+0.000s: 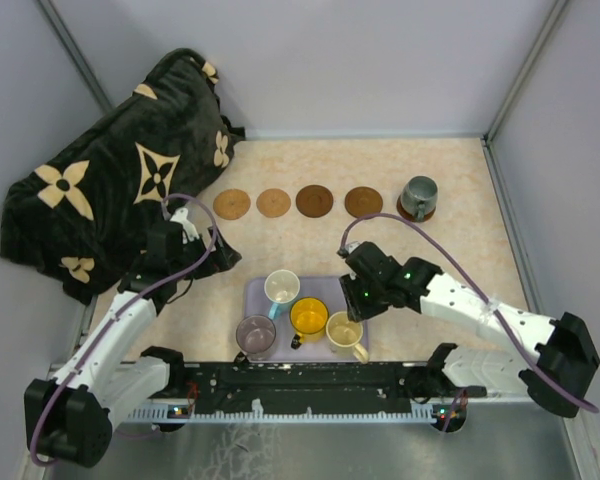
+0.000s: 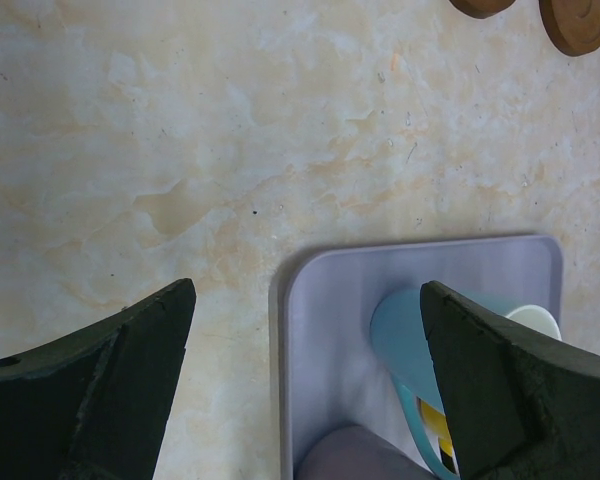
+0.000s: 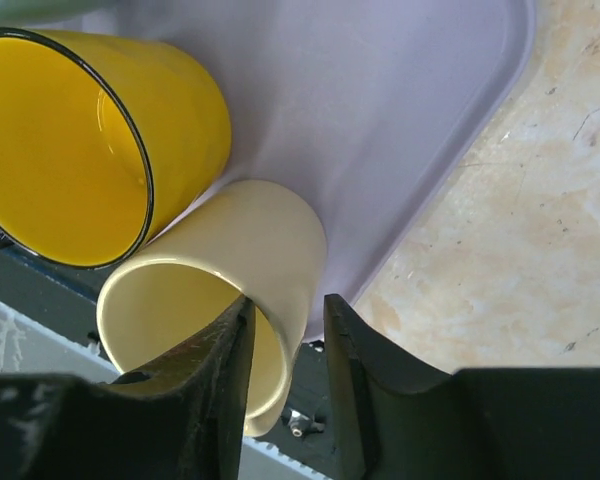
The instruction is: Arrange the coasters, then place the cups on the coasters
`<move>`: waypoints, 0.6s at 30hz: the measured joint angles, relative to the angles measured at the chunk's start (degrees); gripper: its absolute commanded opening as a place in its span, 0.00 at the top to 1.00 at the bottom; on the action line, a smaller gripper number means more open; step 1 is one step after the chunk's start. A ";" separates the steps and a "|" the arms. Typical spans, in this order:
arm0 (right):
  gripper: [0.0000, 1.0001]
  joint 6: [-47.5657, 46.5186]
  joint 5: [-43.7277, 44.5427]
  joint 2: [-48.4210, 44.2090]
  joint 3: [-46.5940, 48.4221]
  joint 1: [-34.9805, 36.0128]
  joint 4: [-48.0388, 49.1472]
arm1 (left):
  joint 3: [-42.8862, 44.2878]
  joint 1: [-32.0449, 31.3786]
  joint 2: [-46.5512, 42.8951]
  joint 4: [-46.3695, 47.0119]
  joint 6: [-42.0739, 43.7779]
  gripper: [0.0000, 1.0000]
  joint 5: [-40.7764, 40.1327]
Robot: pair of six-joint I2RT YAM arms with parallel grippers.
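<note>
Overhead: marbled tabletop (image 1: 280, 165), grey walls (image 1: 360, 60); right jaws close around cream cup's rim.

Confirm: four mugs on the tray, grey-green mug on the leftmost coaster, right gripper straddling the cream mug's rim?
No, one slip. The grey-green mug stands on the rightmost coaster, not the leftmost; the top external view shows it. The rest holds: the other four sit on the tray, and the right gripper straddles the cream mug at its rim.
</note>
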 measured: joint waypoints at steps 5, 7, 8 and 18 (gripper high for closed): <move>0.73 0.48 1.79 1.73 0.20 0.28 0.87 | -0.44 0.00 0.55 0.57 0.09 0.00 0.37; 0.74 0.83 2.97 2.27 0.20 0.31 1.11 | -0.57 0.00 0.87 0.87 0.09 0.00 0.55; 0.74 1.03 3.54 2.49 0.20 0.33 1.27 | -0.59 0.00 1.03 1.03 0.11 0.00 0.57; 0.96 2.14 7.13 3.87 0.70 0.48 4.13 | -0.63 0.00 1.70 1.33 0.37 0.00 0.68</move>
